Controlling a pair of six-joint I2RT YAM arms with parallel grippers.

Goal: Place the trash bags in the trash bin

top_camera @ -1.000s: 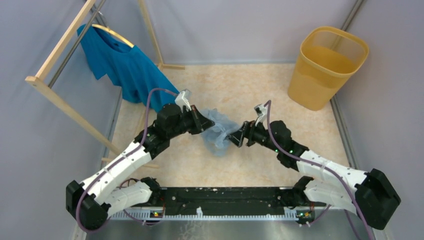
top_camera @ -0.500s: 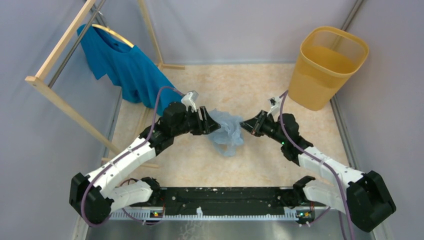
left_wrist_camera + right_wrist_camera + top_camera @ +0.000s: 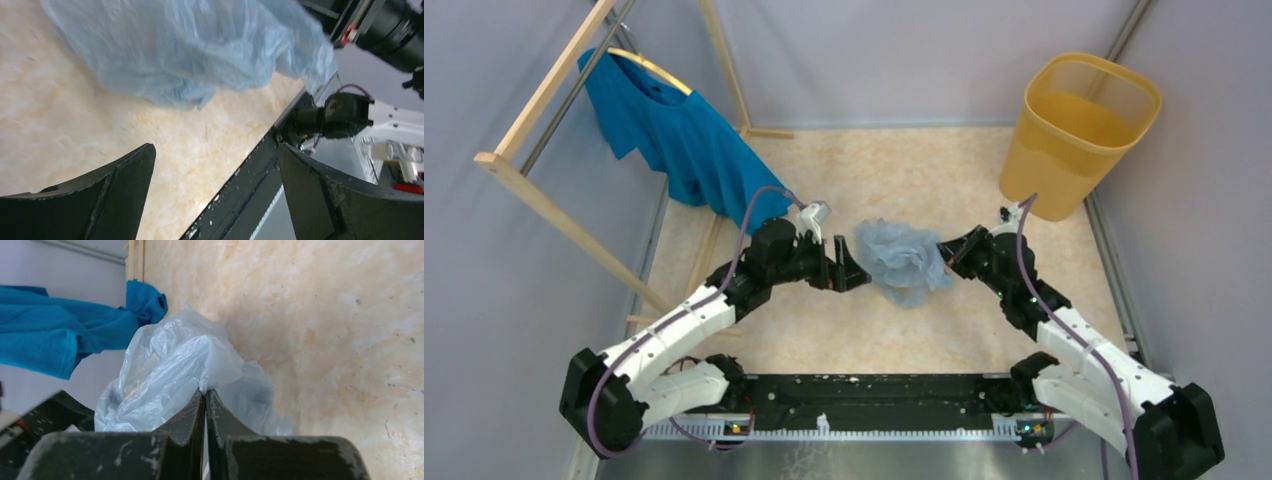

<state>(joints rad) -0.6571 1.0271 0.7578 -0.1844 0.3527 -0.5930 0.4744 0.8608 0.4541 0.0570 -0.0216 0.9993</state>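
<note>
The trash bag, a crinkly pale grey-blue film clump, hangs just above the floor in the middle of the top view. My right gripper is shut on its right edge; in the right wrist view the closed fingertips pinch the film. Left of the clump my left gripper stands open with nothing between its fingers; its wrist view shows the bag ahead of the spread fingers, apart from them. The trash bin, a yellow-orange wastebasket, stands at the far right corner, beyond the right gripper.
A bright blue T-shirt hangs on a wooden rack at the far left. Grey walls enclose the beige floor on three sides. The black base rail runs along the near edge.
My left gripper opened and let go of the bag. My right gripper closed on the bag and carried it right, toward the bin.
</note>
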